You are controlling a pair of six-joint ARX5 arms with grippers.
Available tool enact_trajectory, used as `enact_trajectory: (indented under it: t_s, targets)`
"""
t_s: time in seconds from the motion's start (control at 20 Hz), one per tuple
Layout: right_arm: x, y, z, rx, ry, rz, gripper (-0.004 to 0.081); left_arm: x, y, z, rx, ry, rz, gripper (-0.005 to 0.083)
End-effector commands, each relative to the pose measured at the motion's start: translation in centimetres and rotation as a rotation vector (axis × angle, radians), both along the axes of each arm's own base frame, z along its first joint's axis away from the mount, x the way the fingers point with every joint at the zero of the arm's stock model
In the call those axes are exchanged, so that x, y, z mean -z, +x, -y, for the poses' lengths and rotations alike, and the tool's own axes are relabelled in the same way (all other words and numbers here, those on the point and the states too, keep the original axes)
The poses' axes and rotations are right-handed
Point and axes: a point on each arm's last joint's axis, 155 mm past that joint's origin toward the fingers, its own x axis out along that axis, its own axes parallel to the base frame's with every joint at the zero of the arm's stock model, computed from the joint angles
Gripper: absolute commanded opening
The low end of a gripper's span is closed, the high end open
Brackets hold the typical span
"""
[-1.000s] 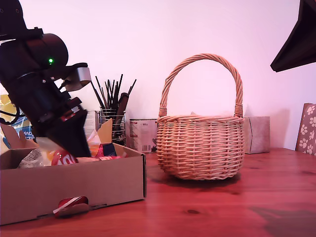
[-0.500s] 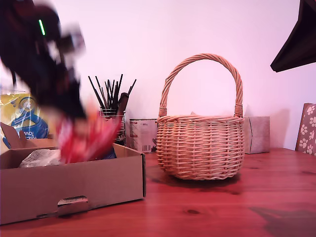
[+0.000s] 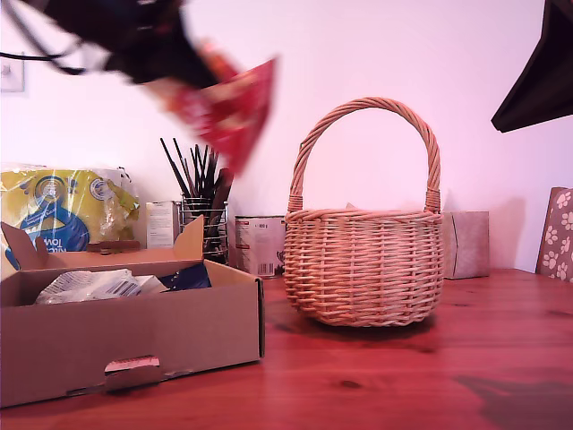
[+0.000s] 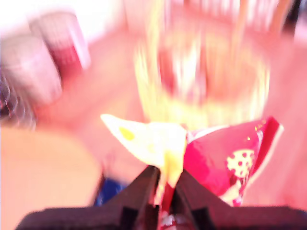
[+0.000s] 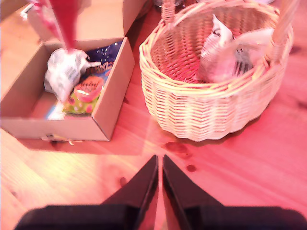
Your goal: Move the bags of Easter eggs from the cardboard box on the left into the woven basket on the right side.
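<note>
Red bag of Easter eggs aloft in the exterior view, blurred, above and between the cardboard box and the woven basket, hanging from the dark arm at that view's upper left. Same bag in the first wrist view, red with pale yellow parts and a dotted egg print, pinched by my first gripper, fingers clamped on its top edge; everything behind it smeared.

Second wrist view, from above: my second gripper over bare tabletop, fingers together with only a thin gap and nothing between them. Only here visible inside both containers: a whitish-silver bag, a dark blue bag and a green-and-pink packet in the box, and whitish bags lying in the basket. Red bag dangling over the box's far side.

Exterior view hides the basket's contents behind its wicker wall, shows only the tops of the silver bag and blue bag over the box rim. Also there: large yellow-and-blue bag, mesh cup of black sticks, tin can, small grey-brown box behind the basket.
</note>
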Motion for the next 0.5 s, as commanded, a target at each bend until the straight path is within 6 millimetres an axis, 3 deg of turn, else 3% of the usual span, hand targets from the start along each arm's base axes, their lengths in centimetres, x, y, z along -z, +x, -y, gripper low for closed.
enact_trajectory:
  t_s: [0.0,0.25,0.45]
  targets:
    - [0.8,-0.2,0.2,0.011,0.005,-0.018,-0.0012,-0.3,0.4,2.0,0.033,-0.042,0.046,-0.0013]
    - [-1.8,-1.0,0.4,0.009,0.036,0.076,-0.0012,0.6,2.0,6.8,0.026,-0.102,0.169,-0.0013]
    - [-3.6,-2.8,0.8,-0.001,0.062,0.136,-0.0012,1.9,3.7,8.3,-0.029,-0.130,0.231,-0.0013]
